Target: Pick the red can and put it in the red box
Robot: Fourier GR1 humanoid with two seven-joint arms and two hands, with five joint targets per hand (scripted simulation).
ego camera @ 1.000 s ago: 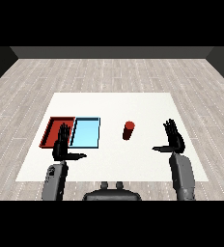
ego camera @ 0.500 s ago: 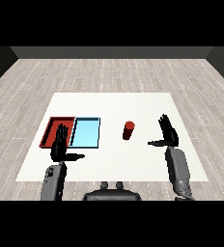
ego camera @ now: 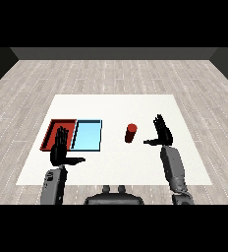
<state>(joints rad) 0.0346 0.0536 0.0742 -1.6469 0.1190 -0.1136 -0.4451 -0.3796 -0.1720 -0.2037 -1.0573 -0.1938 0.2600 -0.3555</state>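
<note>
A red can (ego camera: 130,133) stands upright on the white table (ego camera: 116,167), right of the trays. My right hand (ego camera: 161,134) hovers just to the can's right, open, fingers straight and thumb pointing toward the can, with a small gap between them. The red tray (ego camera: 54,129) lies at the table's left, and the light blue tray (ego camera: 87,135) lies against its right side. My left hand (ego camera: 61,149) is open with fingers up, over the red tray's near edge, hiding part of it.
Both trays hold nothing that I can see. The table's edges are well away from the can. Grey wooden floor surrounds the table.
My right hand has moved left and forward toward the red can. The left hand and the can have stayed in place.
</note>
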